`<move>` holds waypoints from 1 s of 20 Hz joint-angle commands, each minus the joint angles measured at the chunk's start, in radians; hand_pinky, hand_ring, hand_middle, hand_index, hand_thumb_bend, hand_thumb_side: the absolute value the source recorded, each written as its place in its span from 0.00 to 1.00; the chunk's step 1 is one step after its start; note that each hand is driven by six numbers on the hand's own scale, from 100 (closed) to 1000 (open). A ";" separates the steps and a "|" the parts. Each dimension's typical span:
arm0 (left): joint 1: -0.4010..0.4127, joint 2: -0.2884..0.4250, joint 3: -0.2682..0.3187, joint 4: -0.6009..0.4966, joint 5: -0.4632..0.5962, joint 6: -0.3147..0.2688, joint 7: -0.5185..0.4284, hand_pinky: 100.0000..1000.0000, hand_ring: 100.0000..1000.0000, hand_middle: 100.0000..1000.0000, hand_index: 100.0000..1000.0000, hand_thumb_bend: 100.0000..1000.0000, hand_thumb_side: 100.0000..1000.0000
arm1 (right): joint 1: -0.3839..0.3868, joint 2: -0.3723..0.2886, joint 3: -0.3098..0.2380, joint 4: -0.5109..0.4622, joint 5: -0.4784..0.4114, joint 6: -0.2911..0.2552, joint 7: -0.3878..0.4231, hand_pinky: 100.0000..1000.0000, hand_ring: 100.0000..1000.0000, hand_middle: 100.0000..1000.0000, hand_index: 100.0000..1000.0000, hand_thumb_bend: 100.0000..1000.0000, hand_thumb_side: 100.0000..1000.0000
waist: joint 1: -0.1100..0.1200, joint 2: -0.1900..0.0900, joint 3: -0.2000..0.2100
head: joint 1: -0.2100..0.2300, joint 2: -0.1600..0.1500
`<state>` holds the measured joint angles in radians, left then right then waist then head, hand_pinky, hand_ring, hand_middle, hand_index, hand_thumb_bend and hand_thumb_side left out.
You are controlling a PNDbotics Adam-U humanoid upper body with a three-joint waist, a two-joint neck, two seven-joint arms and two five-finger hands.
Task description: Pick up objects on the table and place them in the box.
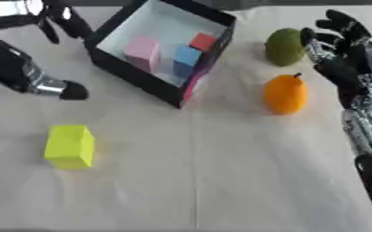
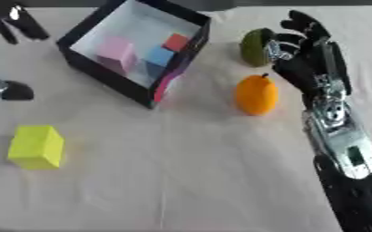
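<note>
I hold the right hand [image 2: 304,56] spread at upper right, just beside the green fruit [image 1: 284,46]; the orange fruit [image 1: 285,94] lies below it; a careless closure could roll either fruit away from the box [image 1: 134,72].

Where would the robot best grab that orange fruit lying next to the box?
Probably around the middle of the orange fruit, where it is widest, coming down from above with the right hand, which is open just beside it. The fruit lies free on the cloth, with clear gaps to the green fruit and the box, so fingers fit on both sides.
</note>
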<state>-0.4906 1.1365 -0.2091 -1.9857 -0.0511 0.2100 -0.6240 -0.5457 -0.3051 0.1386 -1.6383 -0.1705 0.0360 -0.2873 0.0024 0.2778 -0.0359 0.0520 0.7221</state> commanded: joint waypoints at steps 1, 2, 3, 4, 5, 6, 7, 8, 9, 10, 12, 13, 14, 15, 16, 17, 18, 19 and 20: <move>0.047 0.073 0.035 -0.014 0.003 -0.068 -0.009 0.75 0.82 0.75 0.82 0.62 0.44 | -0.016 -0.025 -0.010 -0.025 0.005 -0.001 -0.007 0.78 0.73 0.73 0.83 0.30 0.16 | 0.001 -0.013 0.002 | 0.002 -0.013; 0.069 0.081 0.035 -0.014 -0.005 -0.082 -0.014 0.75 0.82 0.75 0.82 0.63 0.44 | -0.016 -0.025 -0.010 -0.025 0.005 0.000 -0.008 0.78 0.73 0.73 0.83 0.30 0.16 | 0.001 -0.013 0.003 | 0.002 -0.014; 0.090 0.088 0.031 -0.014 -0.014 -0.091 -0.019 0.76 0.83 0.76 0.81 0.63 0.45 | -0.016 -0.026 -0.011 -0.025 0.005 0.000 -0.008 0.78 0.73 0.73 0.83 0.30 0.16 | 0.001 -0.013 0.004 | 0.003 -0.015; 0.115 0.094 0.024 -0.014 -0.024 -0.096 -0.025 0.76 0.83 0.76 0.81 0.63 0.45 | -0.017 -0.027 -0.011 -0.025 0.005 0.000 -0.008 0.78 0.73 0.73 0.83 0.30 0.16 | 0.002 -0.013 0.004 | 0.004 -0.015; 0.133 0.098 0.018 -0.014 -0.033 -0.098 -0.029 0.77 0.83 0.76 0.81 0.64 0.46 | -0.017 -0.027 -0.011 -0.025 0.005 0.000 -0.008 0.78 0.73 0.73 0.83 0.30 0.16 | 0.002 -0.013 0.004 | 0.004 -0.015; 0.155 0.101 0.008 -0.014 -0.045 -0.096 -0.033 0.77 0.83 0.76 0.81 0.64 0.46 | -0.017 -0.028 -0.011 -0.025 0.005 0.000 -0.009 0.78 0.73 0.73 0.83 0.30 0.16 | 0.002 -0.013 0.004 | 0.004 -0.014; 0.171 0.102 0.001 -0.014 -0.061 -0.091 -0.033 0.79 0.84 0.77 0.82 0.65 0.45 | -0.016 -0.028 -0.010 -0.024 0.005 0.001 -0.009 0.78 0.73 0.73 0.83 0.29 0.16 | 0.003 -0.013 0.005 | 0.005 -0.013; 0.183 0.101 -0.006 -0.014 -0.079 -0.084 -0.028 0.79 0.84 0.77 0.83 0.66 0.44 | -0.016 -0.029 -0.009 -0.024 0.005 0.001 -0.008 0.78 0.73 0.73 0.83 0.29 0.16 | 0.003 -0.014 0.005 | 0.005 -0.012; 0.190 0.099 -0.013 -0.014 -0.096 -0.077 -0.021 0.81 0.85 0.78 0.83 0.67 0.43 | -0.016 -0.029 -0.009 -0.023 0.006 0.002 -0.007 0.78 0.73 0.73 0.83 0.29 0.16 | 0.003 -0.014 0.004 | 0.006 -0.012; 0.195 0.098 -0.021 -0.014 -0.114 -0.067 -0.013 0.81 0.86 0.78 0.83 0.68 0.43 | -0.017 -0.028 -0.008 -0.023 0.006 0.002 -0.006 0.78 0.73 0.73 0.83 0.29 0.16 | 0.003 -0.014 0.004 | 0.007 -0.013; 0.196 0.090 -0.039 -0.014 -0.140 -0.050 -0.002 0.81 0.86 0.78 0.83 0.69 0.44 | -0.017 -0.028 -0.007 -0.023 0.006 0.003 -0.005 0.78 0.73 0.73 0.83 0.29 0.16 | 0.002 -0.014 0.002 | 0.009 -0.015; 0.194 0.087 -0.048 -0.014 -0.147 -0.042 0.001 0.83 0.87 0.79 0.84 0.71 0.43 | -0.017 -0.027 -0.006 -0.022 0.006 0.003 -0.004 0.78 0.73 0.73 0.83 0.29 0.16 | 0.002 -0.015 0.001 | 0.010 -0.015; 0.188 0.084 -0.055 -0.014 -0.160 -0.034 0.004 0.83 0.88 0.79 0.85 0.72 0.43 | -0.017 -0.027 -0.005 -0.022 0.006 0.004 -0.003 0.78 0.73 0.73 0.83 0.29 0.16 | 0.002 -0.015 0.001 | 0.011 -0.016; 0.182 0.081 -0.062 -0.014 -0.174 -0.026 0.007 0.84 0.88 0.79 0.85 0.72 0.42 | -0.017 -0.026 -0.005 -0.022 0.006 0.004 -0.003 0.78 0.73 0.73 0.83 0.29 0.16 | 0.002 -0.015 0.000 | 0.013 -0.015; 0.176 0.076 -0.070 -0.014 -0.188 -0.017 0.009 0.84 0.88 0.79 0.85 0.73 0.42 | -0.018 -0.026 -0.004 -0.022 0.006 0.004 -0.002 0.78 0.73 0.73 0.83 0.29 0.16 | 0.002 -0.015 0.000 | 0.014 -0.014; 0.172 0.072 -0.077 -0.014 -0.196 -0.010 0.010 0.84 0.88 0.80 0.85 0.74 0.41 | -0.018 -0.026 -0.004 -0.022 0.006 0.004 -0.001 0.78 0.73 0.73 0.83 0.29 0.17 | 0.002 -0.015 0.000 | 0.015 -0.013; 0.168 0.071 -0.087 -0.014 -0.209 -0.002 0.006 0.85 0.88 0.80 0.85 0.75 0.41 | -0.019 -0.025 -0.003 -0.022 0.006 0.004 -0.001 0.78 0.73 0.73 0.83 0.29 0.16 | 0.002 -0.015 -0.002 | 0.019 -0.011; 0.162 0.069 -0.100 -0.014 -0.233 0.005 -0.001 0.86 0.89 0.81 0.85 0.77 0.40 | -0.019 -0.024 -0.003 -0.023 0.006 0.004 -0.001 0.78 0.73 0.73 0.83 0.29 0.16 | 0.003 -0.016 -0.004 | 0.022 -0.010; 0.158 0.066 -0.112 -0.014 -0.259 0.010 -0.009 0.86 0.89 0.81 0.85 0.77 0.39 | -0.020 -0.023 -0.003 -0.023 0.006 0.004 0.000 0.78 0.73 0.73 0.83 0.29 0.16 | 0.003 -0.015 -0.006 | 0.025 -0.008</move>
<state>-0.3214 1.1856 -0.3179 -1.9890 -0.2851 0.2097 -0.6288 -0.5471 -0.3078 0.1366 -1.6395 -0.1691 0.0409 -0.2882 0.0030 0.2782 -0.0422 0.0710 0.7188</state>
